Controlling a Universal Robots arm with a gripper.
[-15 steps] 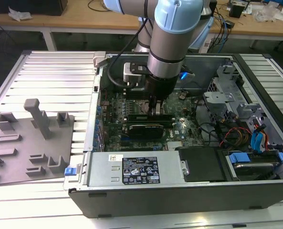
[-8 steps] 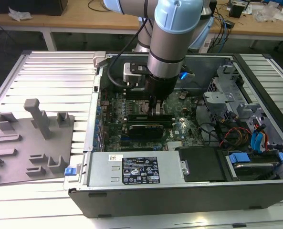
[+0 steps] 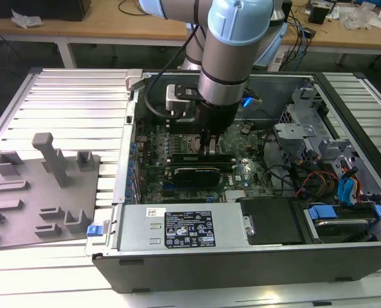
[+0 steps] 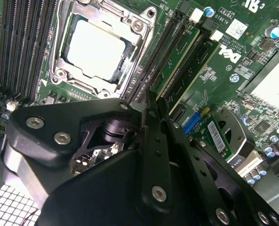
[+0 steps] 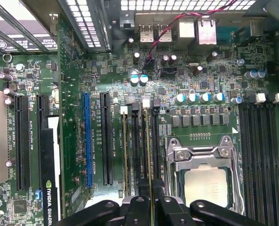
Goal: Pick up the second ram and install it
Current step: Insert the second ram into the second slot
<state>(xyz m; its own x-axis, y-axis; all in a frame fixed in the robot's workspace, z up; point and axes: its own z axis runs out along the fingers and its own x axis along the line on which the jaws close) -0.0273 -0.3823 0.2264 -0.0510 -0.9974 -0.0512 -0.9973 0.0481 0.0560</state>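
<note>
The second ram [image 5: 151, 155] is a thin green strip standing on edge in a memory slot beside the CPU socket [image 5: 203, 181]. My gripper [image 5: 152, 206] is shut on its middle, one black finger on each side. In the second wrist view the same strip [image 4: 179, 60] runs away from the gripper [image 4: 152, 100] toward a white latch [image 4: 195, 14]. Another green stick [image 5: 125, 155] sits in a slot two places further from the socket. In the exterior view the gripper [image 3: 211, 149] reaches down onto the motherboard in the middle of the open computer case.
Several bare black memory slots [image 5: 259, 150] lie on the far side of the socket. A black graphics card [image 3: 193, 173] sits close in front of the gripper, and a power supply [image 3: 184, 230] behind the case's front wall. A grey moulded tray [image 3: 39, 192] rests at the exterior view's left.
</note>
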